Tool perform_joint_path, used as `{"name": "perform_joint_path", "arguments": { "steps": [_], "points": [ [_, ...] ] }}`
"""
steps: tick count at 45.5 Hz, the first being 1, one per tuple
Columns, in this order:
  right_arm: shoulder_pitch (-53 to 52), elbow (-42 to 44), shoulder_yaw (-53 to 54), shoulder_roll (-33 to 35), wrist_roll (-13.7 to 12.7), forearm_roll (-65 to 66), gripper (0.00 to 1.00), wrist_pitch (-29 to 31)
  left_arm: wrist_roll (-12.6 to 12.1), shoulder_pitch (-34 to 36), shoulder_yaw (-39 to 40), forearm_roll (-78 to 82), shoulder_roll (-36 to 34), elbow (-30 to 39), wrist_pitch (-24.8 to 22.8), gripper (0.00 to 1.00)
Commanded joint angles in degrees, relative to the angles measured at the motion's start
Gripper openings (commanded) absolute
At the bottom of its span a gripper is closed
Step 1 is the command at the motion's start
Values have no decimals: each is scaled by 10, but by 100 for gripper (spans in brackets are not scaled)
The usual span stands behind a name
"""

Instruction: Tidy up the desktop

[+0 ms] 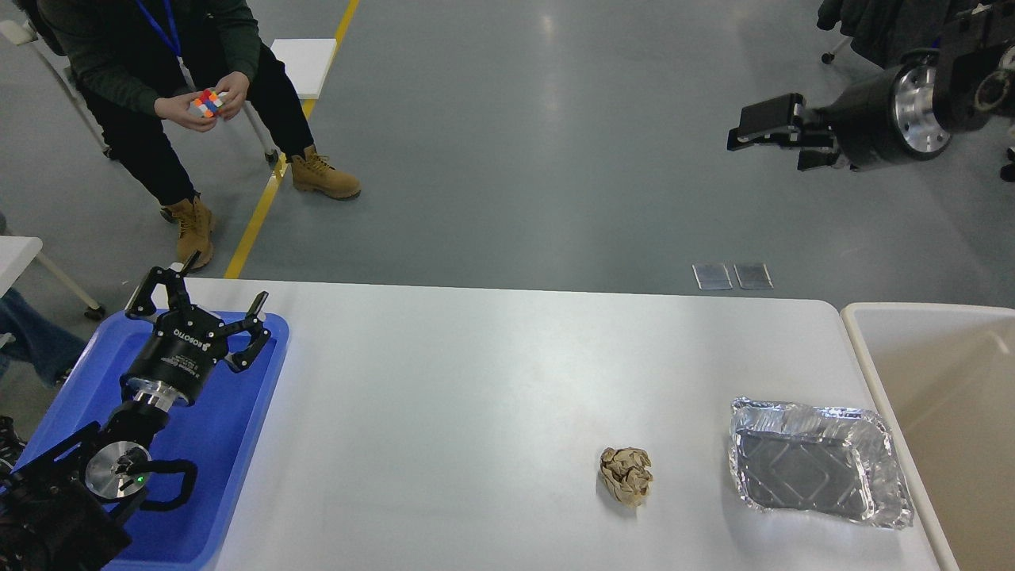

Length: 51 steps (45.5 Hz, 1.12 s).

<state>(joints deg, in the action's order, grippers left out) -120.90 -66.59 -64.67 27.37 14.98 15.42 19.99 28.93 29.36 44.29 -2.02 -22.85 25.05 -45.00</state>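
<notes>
The white desktop holds a crumpled brown paper ball at the front right and an empty, dented foil tray to its right. My left gripper is open and empty, hovering over the blue plastic tray at the left end. My right gripper comes in high at the top right, pointing left, far above and behind the table. It is seen side-on, so I cannot tell how its jaws stand.
A beige bin with a cream rim stands against the table's right end. A seated person beyond the far left corner handles a colour cube. An office chair stands at the far right.
</notes>
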Motion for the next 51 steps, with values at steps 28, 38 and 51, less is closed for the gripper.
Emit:
{"name": "perform_joint_path", "arguments": {
  "steps": [28, 38, 51],
  "points": [
    [8, -155, -124, -43, -6, 0, 100, 74, 0, 0, 0, 0, 0, 0, 0, 99],
    [31, -163, -129, -18, -7, -8, 100, 67, 1, 0, 0, 0, 0, 0, 0, 99],
    [39, -163, -143, -3, -7, -10, 100, 65, 1, 0, 0, 0, 0, 0, 0, 99]
  ]
}}
